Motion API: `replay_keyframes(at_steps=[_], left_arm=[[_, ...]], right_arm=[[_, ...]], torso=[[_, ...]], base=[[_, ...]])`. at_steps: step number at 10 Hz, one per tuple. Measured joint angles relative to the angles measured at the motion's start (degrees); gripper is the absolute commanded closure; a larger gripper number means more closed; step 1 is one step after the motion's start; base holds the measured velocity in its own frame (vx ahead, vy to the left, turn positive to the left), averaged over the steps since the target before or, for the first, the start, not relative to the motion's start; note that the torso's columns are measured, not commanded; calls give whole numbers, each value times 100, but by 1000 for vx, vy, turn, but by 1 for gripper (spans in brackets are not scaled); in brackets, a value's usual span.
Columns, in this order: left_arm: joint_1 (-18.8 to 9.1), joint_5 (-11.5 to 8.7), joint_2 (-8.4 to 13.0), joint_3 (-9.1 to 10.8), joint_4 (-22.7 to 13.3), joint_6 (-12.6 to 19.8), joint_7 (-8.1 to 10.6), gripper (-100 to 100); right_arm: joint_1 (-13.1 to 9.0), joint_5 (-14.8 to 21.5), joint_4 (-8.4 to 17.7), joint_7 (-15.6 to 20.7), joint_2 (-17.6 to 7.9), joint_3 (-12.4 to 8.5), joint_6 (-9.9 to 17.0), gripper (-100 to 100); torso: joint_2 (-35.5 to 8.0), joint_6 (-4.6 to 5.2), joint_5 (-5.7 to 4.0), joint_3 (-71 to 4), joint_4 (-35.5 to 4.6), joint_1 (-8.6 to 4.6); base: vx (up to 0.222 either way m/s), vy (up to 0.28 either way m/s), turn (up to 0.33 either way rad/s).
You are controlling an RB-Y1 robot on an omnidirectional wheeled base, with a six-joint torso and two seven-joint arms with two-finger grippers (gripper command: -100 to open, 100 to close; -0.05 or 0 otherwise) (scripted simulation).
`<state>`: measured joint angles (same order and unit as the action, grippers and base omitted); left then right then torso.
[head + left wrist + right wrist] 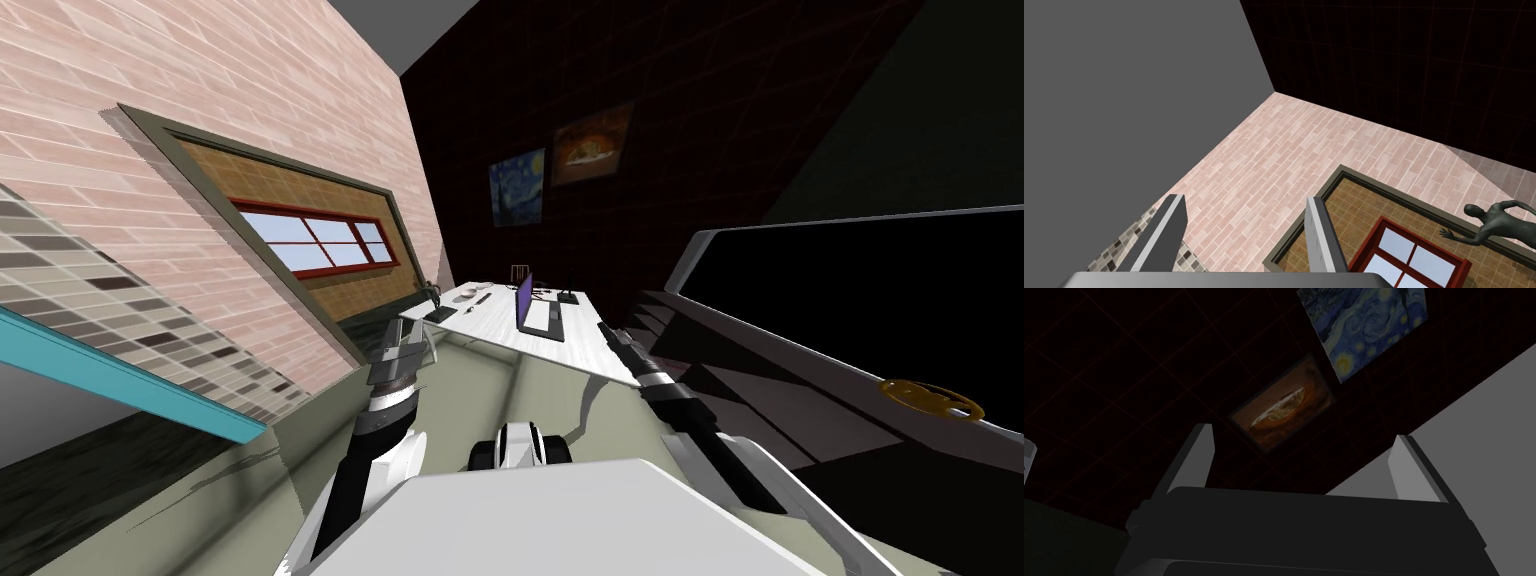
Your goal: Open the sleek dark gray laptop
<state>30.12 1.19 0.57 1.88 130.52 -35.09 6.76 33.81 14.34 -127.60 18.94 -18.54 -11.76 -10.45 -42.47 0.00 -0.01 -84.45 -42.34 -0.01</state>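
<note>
**A:** Head view: laptop noted on the far white desk, right of centre. Its lid is seen standing, purple screen facing right. It is kept well apart from both arms.

**B:** State of each tool?

**A:** Both released. The left tool is seen with fingers spread and nothing held. The right tool is likewise spread and empty.

**B:** Handling?

**A:** Judged light, stiff and hinged. The thin lid is probably smooth and slippery, the screen fragile. Hold is best taken at the middle of the lid's free edge, the base left resting on the desk. Pressure on the screen face is to be avoided.
</note>
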Motion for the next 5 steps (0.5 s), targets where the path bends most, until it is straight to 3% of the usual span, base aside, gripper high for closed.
replay_keyframes(at_steps=[5], left_arm=[[1,0,0,0,0,0,0,0]], right_arm=[[260,496,119,501,-766,-490,623,-100]], torso=[[12,1,2,-9,4,7]], base=[[115,232,10]])
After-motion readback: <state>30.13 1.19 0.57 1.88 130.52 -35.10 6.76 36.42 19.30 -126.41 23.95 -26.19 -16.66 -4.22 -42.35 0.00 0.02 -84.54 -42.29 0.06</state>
